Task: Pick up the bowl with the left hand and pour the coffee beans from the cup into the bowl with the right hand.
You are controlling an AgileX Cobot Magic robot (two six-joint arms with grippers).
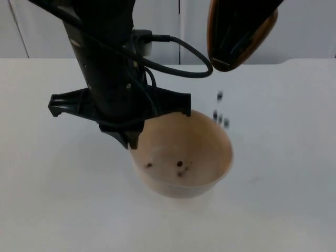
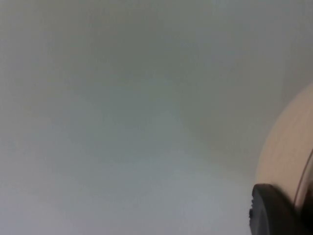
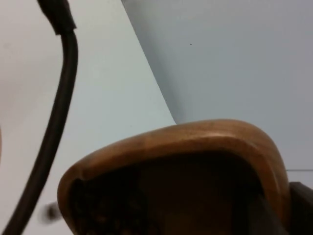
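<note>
White table (image 1: 294,210): spans the top view. My left gripper (image 1: 127,137): centre-left, clamped on the rim of the bowl (image 1: 181,160), a few beans inside. Wooden cup (image 1: 239,34): upper right, tilted mouth-down, partly cropped; my right gripper's hold on it is hidden, probably behind it. Coffee beans (image 1: 219,115): mid-air by the bowl's right edge.

A brown wooden cup (image 3: 195,147) is seen tipped on its side, dark beans (image 3: 105,208) inside, against the white table (image 3: 112,88) and grey wall (image 3: 230,63).

Even, bright, shadowless light; falling beans (image 1: 220,116) motion-smeared, wrist views soft and out of focus.
</note>
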